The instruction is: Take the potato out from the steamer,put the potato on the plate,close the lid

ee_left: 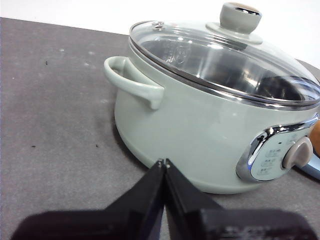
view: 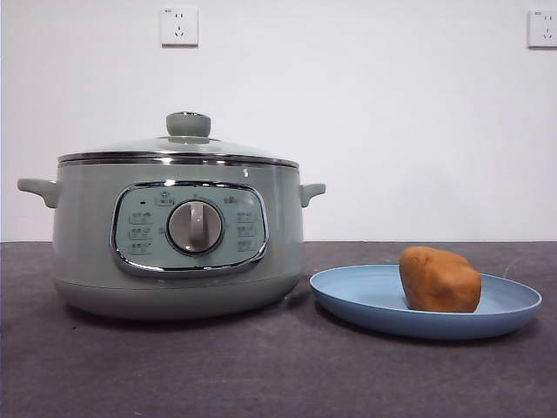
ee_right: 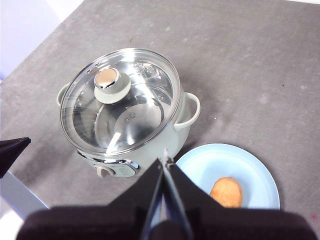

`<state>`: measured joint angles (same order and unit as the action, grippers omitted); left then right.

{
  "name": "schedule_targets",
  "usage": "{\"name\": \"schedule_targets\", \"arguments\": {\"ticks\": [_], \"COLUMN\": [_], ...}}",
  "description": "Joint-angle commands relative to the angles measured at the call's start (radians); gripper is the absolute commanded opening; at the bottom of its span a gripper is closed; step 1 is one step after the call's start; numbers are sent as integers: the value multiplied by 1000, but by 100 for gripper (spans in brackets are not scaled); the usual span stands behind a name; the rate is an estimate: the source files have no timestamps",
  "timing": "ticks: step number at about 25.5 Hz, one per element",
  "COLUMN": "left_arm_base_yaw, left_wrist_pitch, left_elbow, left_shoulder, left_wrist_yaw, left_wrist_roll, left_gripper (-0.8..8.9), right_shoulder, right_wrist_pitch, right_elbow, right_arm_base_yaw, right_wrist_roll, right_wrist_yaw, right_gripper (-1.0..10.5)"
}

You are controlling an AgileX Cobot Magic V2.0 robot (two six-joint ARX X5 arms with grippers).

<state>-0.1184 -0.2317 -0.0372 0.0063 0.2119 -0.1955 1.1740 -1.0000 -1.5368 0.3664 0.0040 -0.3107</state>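
The sage-green steamer [view: 178, 235] stands at the left of the front view with the glass lid [view: 178, 150] sitting on it. The orange-brown potato [view: 439, 279] lies on the light-blue plate [view: 348, 296] to the steamer's right. No gripper shows in the front view. My left gripper [ee_left: 164, 162] is shut and empty, low beside the steamer [ee_left: 200, 135], below its side handle. My right gripper [ee_right: 165, 161] is shut and empty, high above the table, over the gap between the steamer [ee_right: 125, 112] and the plate [ee_right: 250, 170] with the potato [ee_right: 226, 192].
The dark grey table [view: 261, 374] spreads around the pot and plate. A white wall with two sockets [view: 179, 25] stands behind. The other arm's black tip [ee_right: 11, 150] shows at the edge of the right wrist view.
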Motion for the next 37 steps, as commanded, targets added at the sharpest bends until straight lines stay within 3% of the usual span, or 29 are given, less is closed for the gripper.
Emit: {"name": "schedule_targets", "arguments": {"ticks": [1,4,5,7,10,12,18,25,29,37], "left_arm_base_yaw": [3,3,3,3,3,3,3,3,3,3], "left_wrist_pitch": [0,0,0,0,0,0,0,0,0,0], "left_elbow": [13,13,13,13,13,13,13,13,13,13], "left_shoulder": [-1,-1,-1,-1,-1,-1,-1,-1,-1,-1], "left_wrist_yaw": [-1,-1,-1,-1,-1,-1,-1,-1,-1,-1], "left_wrist_roll": [-3,-3,-3,-3,-3,-3,-3,-3,-3,-3], "left_gripper": [-4,-4,-4,-3,-4,-4,-4,-4,-4,-4], "right_shoulder": [-3,-3,-3,-4,-32,-101,-454,-699,-811,-954], "right_wrist_pitch": [3,3,4,0,61,203,764,1087,1192,1120], "right_elbow": [-2,-2,-2,-1,58,192,844,1271,1415,1503], "right_arm_base_yaw": [1,1,0,-59,-180,-253,-426,-451,-451,-448], "right_wrist_roll": [6,5,-62,-138,-151,-126,12,95,139,171], "right_wrist_yaw": [2,2,7,41,46,45,45,55,59,118], "right_gripper": [-2,-2,-1,-1,-1,-1,-1,-1,-1,-1]}}
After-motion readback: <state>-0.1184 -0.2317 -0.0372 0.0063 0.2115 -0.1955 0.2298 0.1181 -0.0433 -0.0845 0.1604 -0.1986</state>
